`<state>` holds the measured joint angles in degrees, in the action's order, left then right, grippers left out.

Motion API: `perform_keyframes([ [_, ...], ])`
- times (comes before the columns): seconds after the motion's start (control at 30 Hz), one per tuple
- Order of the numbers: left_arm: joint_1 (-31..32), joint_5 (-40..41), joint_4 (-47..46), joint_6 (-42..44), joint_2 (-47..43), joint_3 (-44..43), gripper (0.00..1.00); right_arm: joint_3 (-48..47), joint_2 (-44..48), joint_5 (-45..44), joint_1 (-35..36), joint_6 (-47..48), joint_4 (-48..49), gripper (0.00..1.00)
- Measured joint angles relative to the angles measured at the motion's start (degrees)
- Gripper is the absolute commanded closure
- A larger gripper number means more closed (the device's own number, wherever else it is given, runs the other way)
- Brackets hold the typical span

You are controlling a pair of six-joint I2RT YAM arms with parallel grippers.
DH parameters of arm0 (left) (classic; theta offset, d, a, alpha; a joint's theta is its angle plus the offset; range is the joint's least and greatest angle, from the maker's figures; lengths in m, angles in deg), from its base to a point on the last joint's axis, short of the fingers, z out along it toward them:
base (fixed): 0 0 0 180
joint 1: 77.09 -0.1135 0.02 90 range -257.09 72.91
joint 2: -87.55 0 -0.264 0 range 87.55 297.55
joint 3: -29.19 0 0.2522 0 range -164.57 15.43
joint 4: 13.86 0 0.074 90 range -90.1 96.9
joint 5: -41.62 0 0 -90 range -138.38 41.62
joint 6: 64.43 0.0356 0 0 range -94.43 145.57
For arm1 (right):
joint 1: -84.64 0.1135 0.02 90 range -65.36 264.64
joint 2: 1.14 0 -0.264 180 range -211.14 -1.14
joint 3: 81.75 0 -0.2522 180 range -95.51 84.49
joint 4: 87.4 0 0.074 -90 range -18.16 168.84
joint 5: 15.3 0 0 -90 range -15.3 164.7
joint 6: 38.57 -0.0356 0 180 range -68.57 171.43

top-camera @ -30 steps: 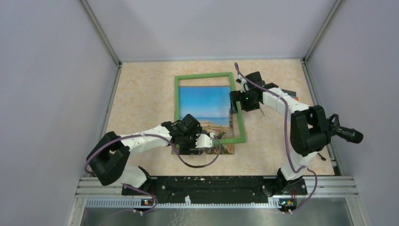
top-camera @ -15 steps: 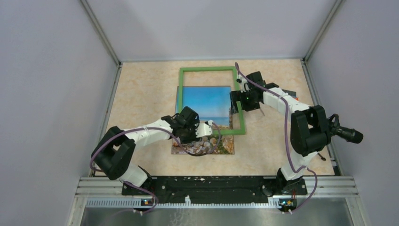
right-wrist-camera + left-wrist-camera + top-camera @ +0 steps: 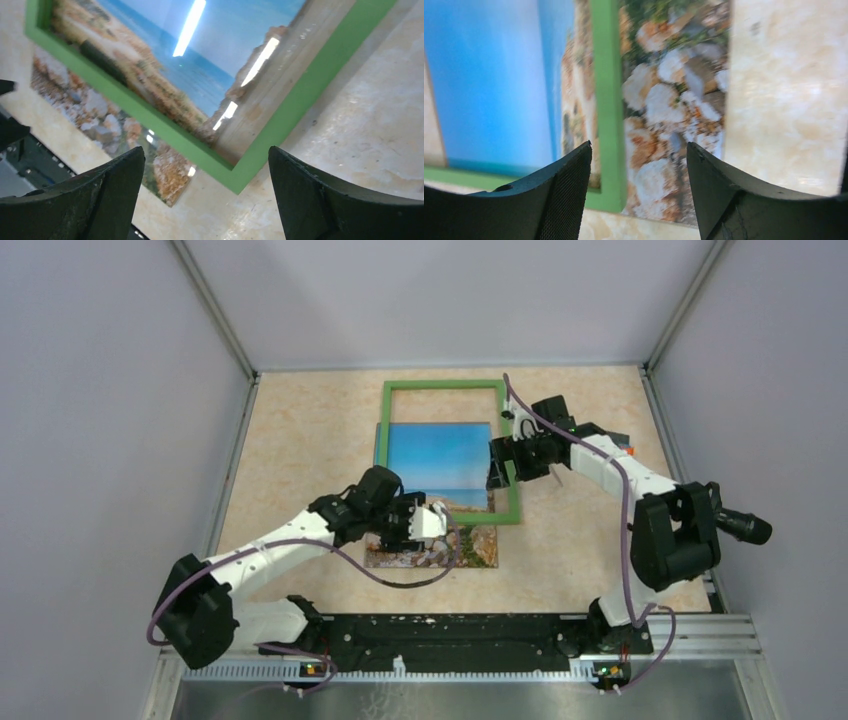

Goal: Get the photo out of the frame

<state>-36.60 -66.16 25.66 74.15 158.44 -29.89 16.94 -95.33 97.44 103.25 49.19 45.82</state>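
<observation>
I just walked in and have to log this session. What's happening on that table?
Two robot arms are working a coastal photo out of a green frame. The photo's rocky lower strip already sticks out past the frame's near border onto the table, while its sky part lies inside. The left gripper hovers over that near border with fingers open. The right gripper, also open, is by the frame's right border. Neither grips anything.
</observation>
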Motion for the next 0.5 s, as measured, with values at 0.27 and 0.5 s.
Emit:
perform_keyframes([
  [0.27, 8.2, -3.8, -0.7, -5.9, -0.9, 3.9, 0.25, 3.2, 9.2, 10.0, 0.0, 4.7, -1.9, 0.16],
  [0.5, 15.7, -2.6, -9.3, -13.2, -0.5, 7.6, 0.30, 4.2, 10.4, 17.1, 1.2, 5.0, -4.0, 0.42],
])
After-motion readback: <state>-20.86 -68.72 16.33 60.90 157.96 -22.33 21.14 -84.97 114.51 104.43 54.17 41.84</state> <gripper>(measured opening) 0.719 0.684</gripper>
